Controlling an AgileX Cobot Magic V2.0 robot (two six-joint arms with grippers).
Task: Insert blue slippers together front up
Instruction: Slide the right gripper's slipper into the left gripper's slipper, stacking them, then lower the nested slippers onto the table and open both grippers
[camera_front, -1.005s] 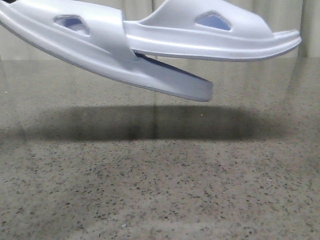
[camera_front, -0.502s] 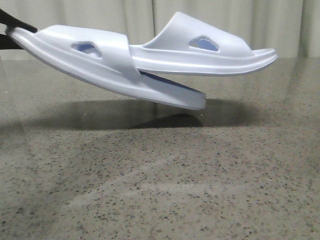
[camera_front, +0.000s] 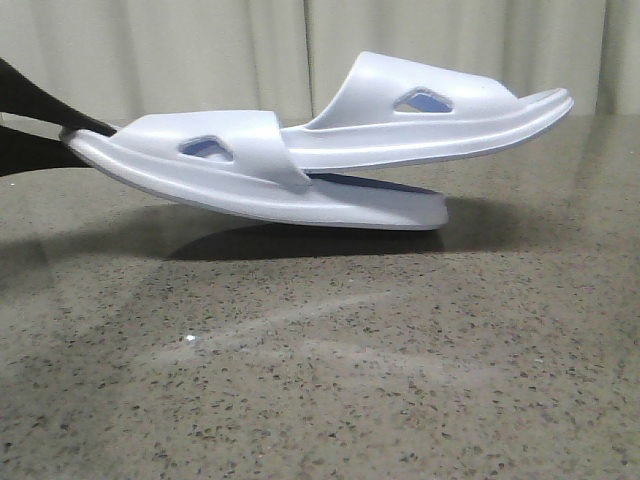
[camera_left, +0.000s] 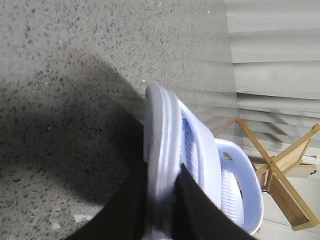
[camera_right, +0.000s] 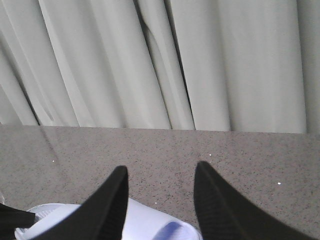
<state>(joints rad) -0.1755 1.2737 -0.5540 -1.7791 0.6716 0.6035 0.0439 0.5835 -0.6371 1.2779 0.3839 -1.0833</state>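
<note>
Two pale blue-white slippers are joined. The lower slipper (camera_front: 250, 190) has the upper slipper (camera_front: 430, 120) pushed under its strap, and they point opposite ways. My left gripper (camera_front: 75, 135) is shut on the lower slipper's toe at the left. The lower slipper's heel hangs close to the table; I cannot tell if it touches. In the left wrist view my left gripper (camera_left: 162, 192) pinches the sole edge (camera_left: 162, 125). My right gripper (camera_right: 160, 170) is open and empty, with part of a slipper (camera_right: 150, 225) below it. It is out of the front view.
The speckled grey stone table (camera_front: 320, 380) runs across the front. A pale curtain (camera_front: 200, 50) hangs behind it. A wooden stand (camera_left: 280, 170) is on the floor beyond the table edge.
The joined slippers have come down from the top of the front view toward the table. My left gripper's black fingers have come into view at the left.
</note>
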